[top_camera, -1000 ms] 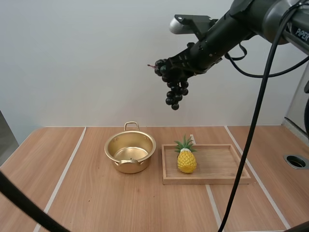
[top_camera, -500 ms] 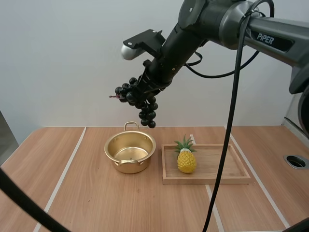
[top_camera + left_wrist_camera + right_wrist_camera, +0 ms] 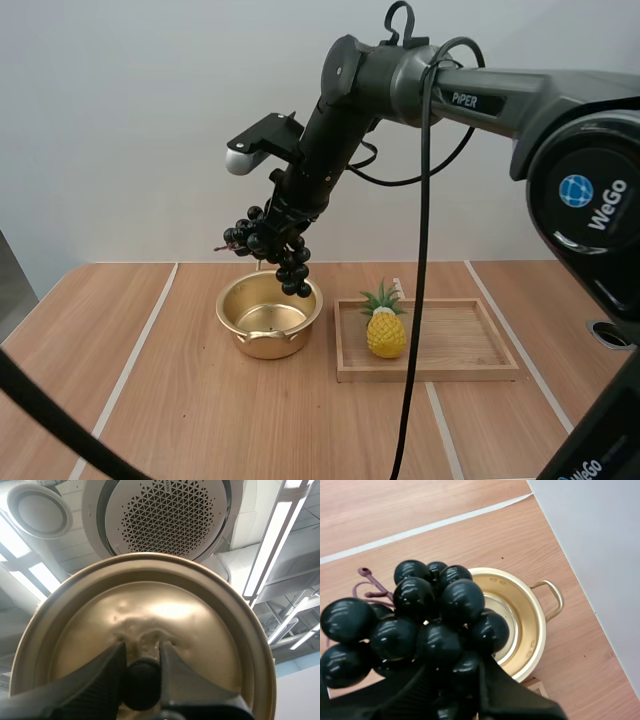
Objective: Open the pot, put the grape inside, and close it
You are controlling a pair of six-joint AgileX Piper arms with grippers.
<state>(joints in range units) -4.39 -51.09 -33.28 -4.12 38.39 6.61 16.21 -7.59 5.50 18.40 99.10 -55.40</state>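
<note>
High view, right gripper point(image 3: 272, 226): at the end of the right arm, which reaches in over the desk point(image 3: 170, 400); closed on the top of a bunch of grapes point(image 3: 270, 250).
High view, bunch of grapes: hangs below the gripper in the air, over the pot point(image 3: 228, 310); its lowest berries show just below the pot's far rim.
High view, look of the grapes: glossy black round berries in a cluster that narrows downward.
High view, pot: gold metal with its lid off; it stands on the desk, its shiny bare bottom showing.
High view, tray point(image 3: 430, 375): wooden, just beside the pot, with a yellow toy pineapple point(image 3: 386, 330) standing in it.
Left wrist view, left gripper point(image 3: 141, 651): its fingers pinch a black knob point(image 3: 141, 686) between them.
Left wrist view, lid point(image 3: 200, 630): round gold metal, carried by that knob.
Right wrist view, right gripper point(image 3: 455, 669): its fingers clamp the bunch of grapes point(image 3: 420, 625) from both sides.
Right wrist view, grapes: shiny black berries with a thin reddish stem point(image 3: 370, 582) curling out at one side.
Right wrist view, pot point(image 3: 532, 630): open on the desk point(image 3: 395, 510) below the grapes, with a loop handle point(image 3: 554, 597) on its rim.
</note>
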